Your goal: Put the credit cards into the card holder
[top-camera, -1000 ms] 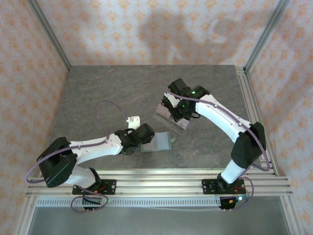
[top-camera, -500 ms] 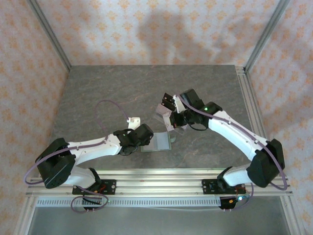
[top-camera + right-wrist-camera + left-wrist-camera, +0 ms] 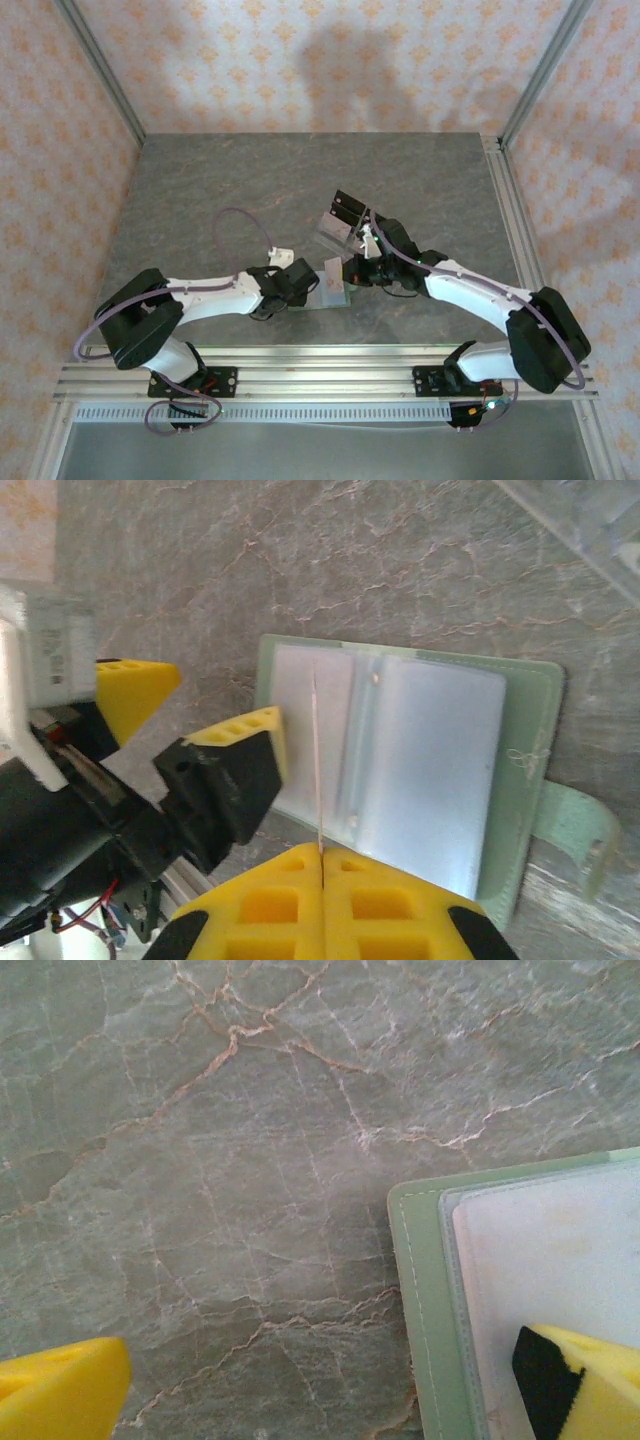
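The card holder (image 3: 430,760) lies open and flat on the stone table, pale slotted inside up, its snap tab (image 3: 575,825) to the right. In the top view the card holder (image 3: 338,297) lies between both arms. My right gripper (image 3: 322,875) is shut on a thin pale credit card (image 3: 317,750), held edge-on and upright over the holder's right half. From above the card (image 3: 333,272) tilts beside the right gripper (image 3: 352,268). My left gripper (image 3: 320,1390) is open at the holder's left edge (image 3: 425,1290), one fingertip (image 3: 585,1380) over the holder, the other (image 3: 60,1390) over bare table.
A clear acrylic tiered stand (image 3: 338,222) with dark cards on it stands just behind the holder; its edge (image 3: 580,520) shows in the right wrist view. Aluminium rails (image 3: 320,365) run along the near table edge. Patterned walls enclose the table.
My right arm has swung from the acrylic stand down toward the card holder, carrying the card. My left gripper has come down at the holder's left edge.
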Controlling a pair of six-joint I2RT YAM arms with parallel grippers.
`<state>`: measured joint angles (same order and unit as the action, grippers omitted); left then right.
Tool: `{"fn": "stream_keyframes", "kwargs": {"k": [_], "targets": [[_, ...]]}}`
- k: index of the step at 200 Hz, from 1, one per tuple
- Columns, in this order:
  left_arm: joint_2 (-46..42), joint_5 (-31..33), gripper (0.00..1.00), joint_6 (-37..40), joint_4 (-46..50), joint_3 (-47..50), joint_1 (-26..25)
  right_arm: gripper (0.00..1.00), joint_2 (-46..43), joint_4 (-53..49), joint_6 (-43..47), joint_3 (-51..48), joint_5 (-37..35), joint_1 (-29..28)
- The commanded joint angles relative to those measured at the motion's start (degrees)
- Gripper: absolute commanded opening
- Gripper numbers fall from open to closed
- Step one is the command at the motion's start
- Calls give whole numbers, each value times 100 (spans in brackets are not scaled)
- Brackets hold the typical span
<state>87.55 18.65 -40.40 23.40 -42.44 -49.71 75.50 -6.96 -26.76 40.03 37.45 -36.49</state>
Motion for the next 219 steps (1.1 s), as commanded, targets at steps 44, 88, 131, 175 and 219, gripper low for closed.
{"fn": "stream_keyframes", "kwargs": {"k": [44, 88, 131, 175, 219], "targets": [[236, 365, 100, -106, 506, -174, 35, 0, 431, 1305, -397, -346, 285, -61], [92, 371, 100, -299, 721, -89, 37, 0, 699, 1669, -450, -492, 313, -60], [-156, 245, 100, -424, 815, 2, 12, 0, 907, 1932, -520, -531, 371, -60], [-212, 104, 100, -563, 833, 21, -137, 0, 1087, 2180, -622, -540, 477, -61], [-177, 144, 100, -730, 909, 32, -275, 0, 1202, 2259, -611, -505, 603, -64]]}}
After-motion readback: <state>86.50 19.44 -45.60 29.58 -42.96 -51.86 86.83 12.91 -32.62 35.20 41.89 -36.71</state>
